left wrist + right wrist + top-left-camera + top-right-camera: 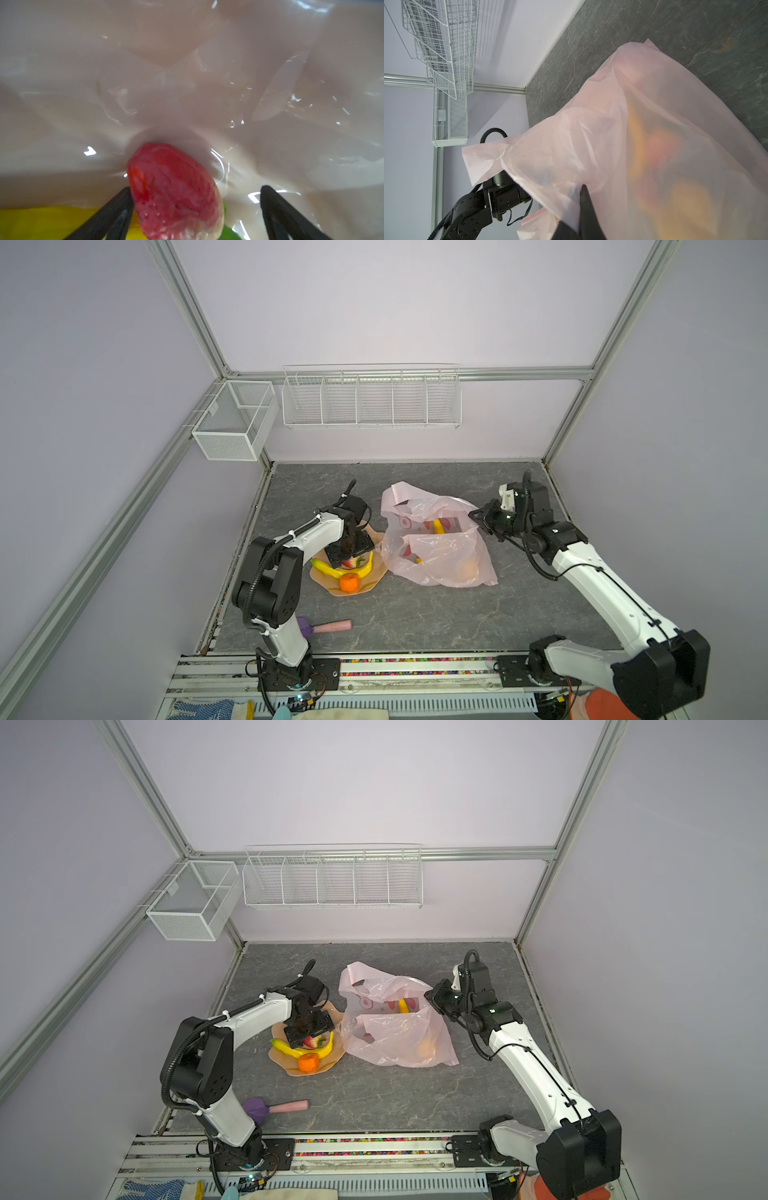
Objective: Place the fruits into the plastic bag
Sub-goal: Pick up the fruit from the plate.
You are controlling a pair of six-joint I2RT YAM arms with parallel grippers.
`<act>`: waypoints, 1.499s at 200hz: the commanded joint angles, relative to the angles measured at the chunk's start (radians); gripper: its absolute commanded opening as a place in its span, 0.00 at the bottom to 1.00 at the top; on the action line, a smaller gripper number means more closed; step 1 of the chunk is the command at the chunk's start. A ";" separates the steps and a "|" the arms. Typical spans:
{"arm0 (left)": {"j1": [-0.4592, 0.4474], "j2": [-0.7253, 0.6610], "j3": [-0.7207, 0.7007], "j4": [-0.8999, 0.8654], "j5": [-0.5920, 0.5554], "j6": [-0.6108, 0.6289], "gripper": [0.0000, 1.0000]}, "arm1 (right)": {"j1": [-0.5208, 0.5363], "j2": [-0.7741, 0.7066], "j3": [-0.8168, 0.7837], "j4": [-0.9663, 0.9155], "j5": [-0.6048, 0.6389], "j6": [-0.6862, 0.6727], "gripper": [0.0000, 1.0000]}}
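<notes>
Strawberry [174, 193] on the dish [374, 574], flanked by the left end effector [195, 188] — jaws wide, nothing clamped, one finger [116, 209] just beside the red flesh. On the same dish: a banana [332, 570] curving along the strawberry's near side, an orange [349, 583] at the near rim. Bag [440, 560] just right of the dish, thin, pink and translucent, slumped on the desk [415, 614], mouth gaping upward. Inside, a second banana [438, 526] in plain sight, plus blurred orange and yellow shapes behind the film. Right end effector [473, 515] at the bag's right rim — closed tight on the film, edge lifted. Brush [328, 626] well apart from the dish, near the left arm's base, pink handle toward the desk's middle.
</notes>
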 commanded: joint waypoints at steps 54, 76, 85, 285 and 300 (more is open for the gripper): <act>0.006 0.073 0.087 -0.026 -0.028 0.061 0.79 | -0.001 -0.011 0.009 0.006 0.008 -0.005 0.07; 0.006 0.071 0.084 -0.033 -0.021 0.074 0.72 | -0.001 -0.012 0.010 0.005 0.010 -0.004 0.07; 0.006 0.069 0.083 -0.039 -0.019 0.079 0.71 | -0.001 -0.012 0.010 0.004 0.010 -0.003 0.07; 0.008 -0.113 0.211 -0.104 -0.085 0.214 0.21 | -0.001 -0.013 0.014 -0.001 0.021 -0.001 0.07; 0.008 -0.127 0.213 -0.105 -0.089 0.226 0.18 | -0.001 -0.011 0.014 0.000 0.020 -0.002 0.07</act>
